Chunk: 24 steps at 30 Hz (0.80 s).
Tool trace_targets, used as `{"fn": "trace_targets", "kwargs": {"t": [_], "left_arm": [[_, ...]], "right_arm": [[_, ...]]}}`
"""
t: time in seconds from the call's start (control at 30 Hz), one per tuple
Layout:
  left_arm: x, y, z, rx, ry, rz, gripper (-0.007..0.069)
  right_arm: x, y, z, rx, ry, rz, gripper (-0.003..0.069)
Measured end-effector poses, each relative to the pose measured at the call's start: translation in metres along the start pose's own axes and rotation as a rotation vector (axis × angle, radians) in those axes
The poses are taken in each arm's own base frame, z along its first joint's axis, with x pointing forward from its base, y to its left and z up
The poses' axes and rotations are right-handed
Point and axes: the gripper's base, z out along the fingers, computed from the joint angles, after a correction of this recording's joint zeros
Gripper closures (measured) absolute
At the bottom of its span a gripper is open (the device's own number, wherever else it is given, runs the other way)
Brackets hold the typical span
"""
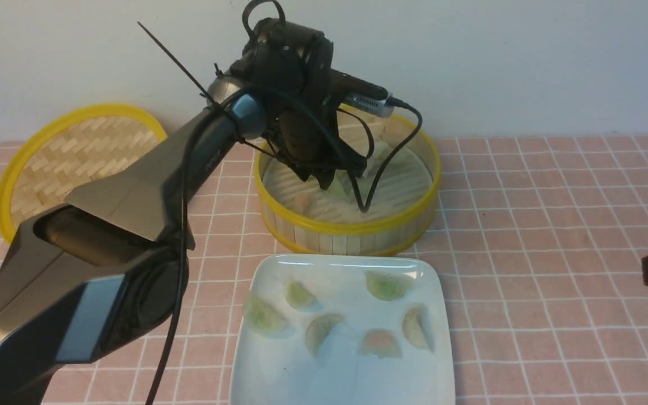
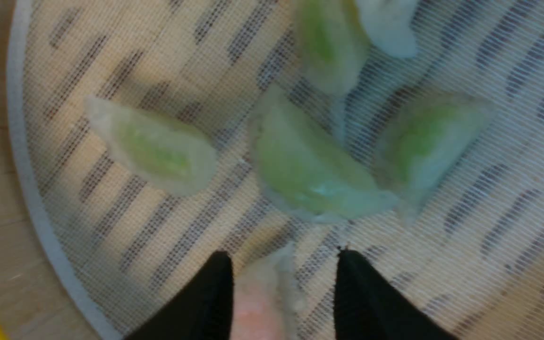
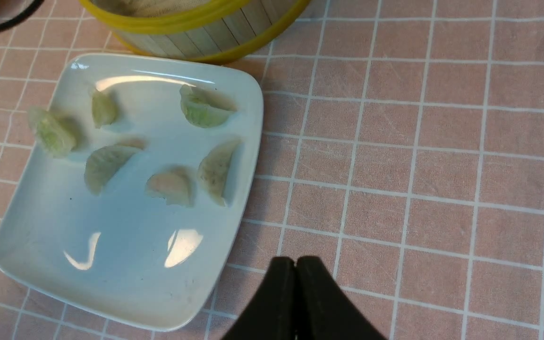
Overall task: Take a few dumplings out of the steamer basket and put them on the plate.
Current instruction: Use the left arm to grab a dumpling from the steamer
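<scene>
Sitting in the steamer basket (image 1: pixel 352 229), a pinkish dumpling (image 2: pixel 262 307) is lying between my left gripper's (image 2: pixel 284 257) parted jaws, with green dumplings (image 2: pixel 310 170) just beyond. Six more dumplings (image 1: pixel 324 329) are resting on the plate (image 1: pixel 346 382), and my right gripper (image 3: pixel 295 267) is hovering clenched beside it.

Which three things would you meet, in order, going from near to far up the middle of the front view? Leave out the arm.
plate → steamer basket → wall
</scene>
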Motion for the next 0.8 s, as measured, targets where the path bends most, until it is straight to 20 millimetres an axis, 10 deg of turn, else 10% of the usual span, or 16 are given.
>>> {"fn": "trace_targets", "kwargs": {"t": [0.6,0.8], "left_arm": [[0.009,0.008,0.032,0.021,0.059,-0.053,0.0293],[0.012,0.007,0.038,0.029,0.07,-0.072,0.0384]], "right_arm": [[-0.001,0.0,0.0,0.002,-0.011,0.0,0.0674],[-0.001,0.001,0.0,-0.006,-0.013,0.006,0.0674]]}}
